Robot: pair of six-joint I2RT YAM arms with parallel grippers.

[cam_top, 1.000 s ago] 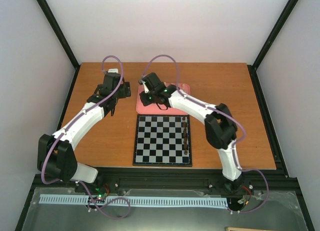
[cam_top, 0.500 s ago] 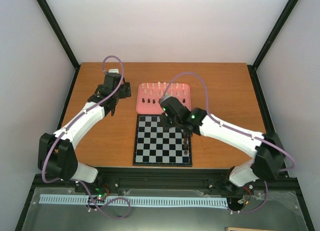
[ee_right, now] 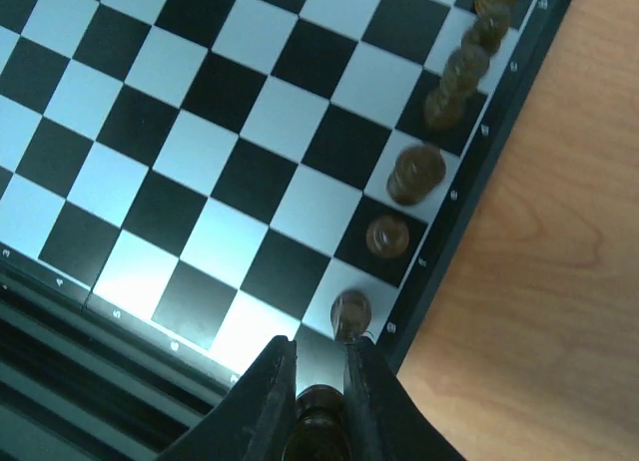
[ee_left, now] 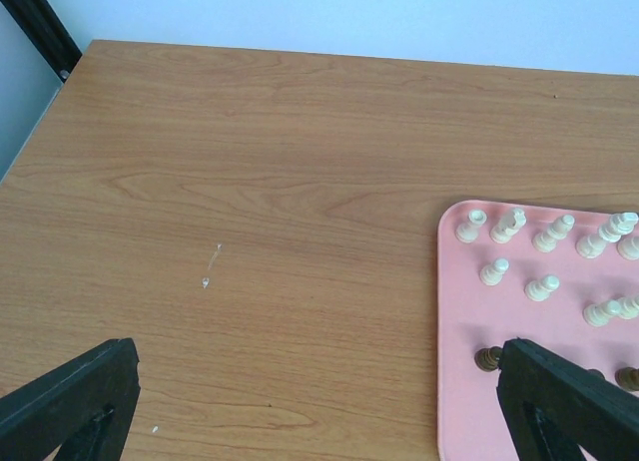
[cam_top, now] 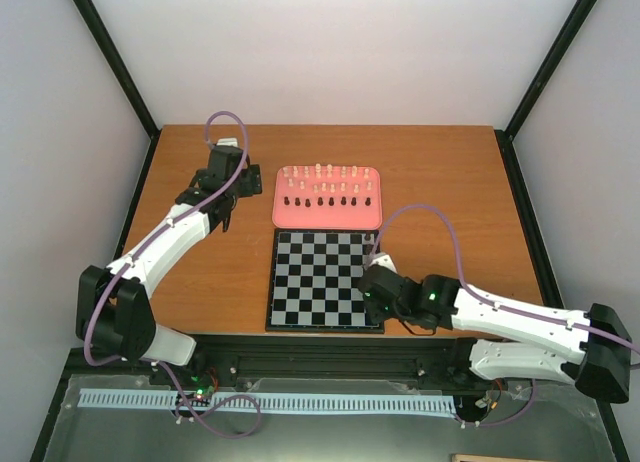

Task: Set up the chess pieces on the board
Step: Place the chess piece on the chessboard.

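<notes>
Right tool (ee_right: 320, 353): low at the near right corner of the board (cam_top: 310, 282), fingers clamped on one dark piece (ee_right: 319, 417).
Board edge: thin dark rim; its near side lies close to the table's near edge.
Dark row (ee_right: 416, 174): small brown pieces stand in one line along the board's right edge, close to the rim. The far ones look blurry.
Room: bare wood of the table (cam_top: 450, 182) runs wide on the right of the board and on its left.
Left tool (ee_left: 315, 381): fingers wide apart, holding nothing, over wood just left of the tray (cam_top: 330, 220).
Tray: pink, touching the board's far side.
Tray pieces: cream pieces (cam_top: 320, 172) at the back, dark ones (cam_top: 325, 200) in front, all upright.
</notes>
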